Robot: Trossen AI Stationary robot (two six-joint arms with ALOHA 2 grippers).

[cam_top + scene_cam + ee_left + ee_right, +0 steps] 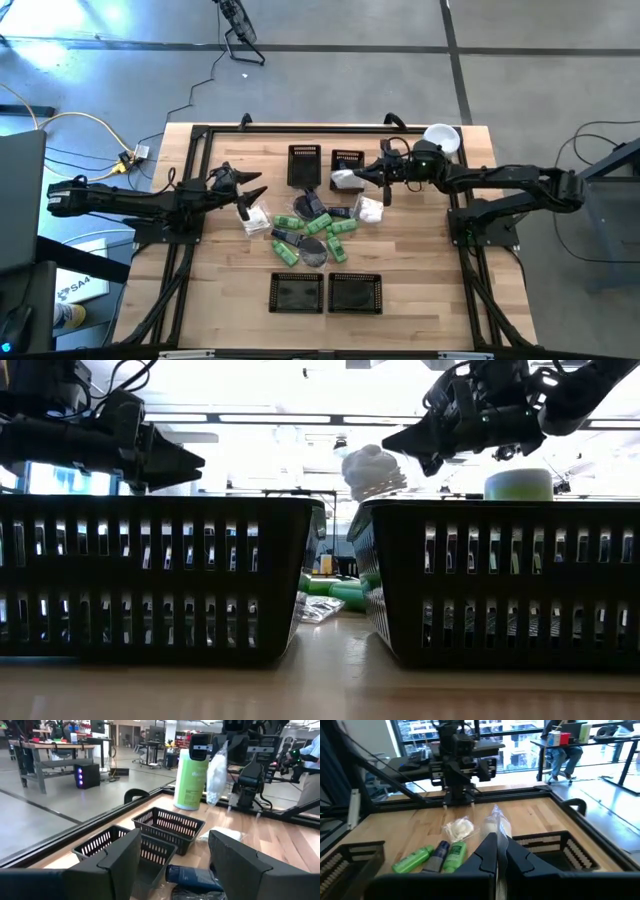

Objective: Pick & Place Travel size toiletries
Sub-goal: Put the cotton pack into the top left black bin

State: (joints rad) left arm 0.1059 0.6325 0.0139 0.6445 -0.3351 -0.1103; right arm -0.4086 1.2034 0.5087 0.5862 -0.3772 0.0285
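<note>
Right claw: your right claw is up in the air over the far baskets, clenched tight on a white crinkly packet; in the right wrist view the packet sticks out from between the closed fingers.
Packet height: from table level the packet rides above the basket rims, clear of them.
Left claw: your left claw hovers at the left edge of the pile, released and holding nothing; its two fingers stand apart in its own wrist view.
Pile: the rest of the toiletries lie mid-tabletop — green tubes, a grey disc, a white packet near your left claw and another just below your right.
Dark piece: a dark blue tube lies just ahead of the left claw.
Far baskets: two black mesh baskets sit side by side beyond the pile; the carried packet hangs at the second one.
Near baskets: two more baskets sit at the near edge, just in front of the pile.
Cylinder: a pale-green cylinder with a white lid stands at the far right corner.
</note>
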